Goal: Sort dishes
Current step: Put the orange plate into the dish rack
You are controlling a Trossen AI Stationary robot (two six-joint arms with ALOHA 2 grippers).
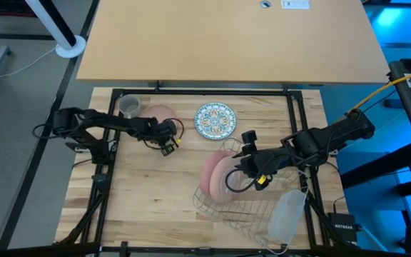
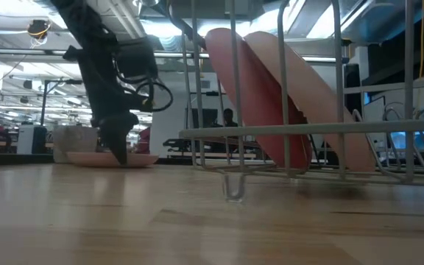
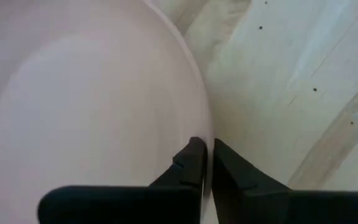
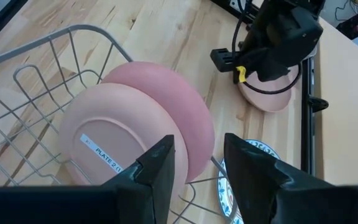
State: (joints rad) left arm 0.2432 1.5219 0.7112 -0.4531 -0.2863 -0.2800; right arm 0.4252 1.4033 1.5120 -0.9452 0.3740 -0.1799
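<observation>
left gripper pinching rim of flat pink plate on bench | right gripper open over rack | plate likely rigid, slick, breakable: hold rim

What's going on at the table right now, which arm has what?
The left gripper is down at the rim of a plain salmon-pink round plate lying flat near the small grey mug, fingers closed on its edge. Two more salmon-pink plates already stand on edge in the wire rack. The right gripper hangs open over them. The round plate with the blue-green pattern lies flat on the wooden table, untouched.
</observation>
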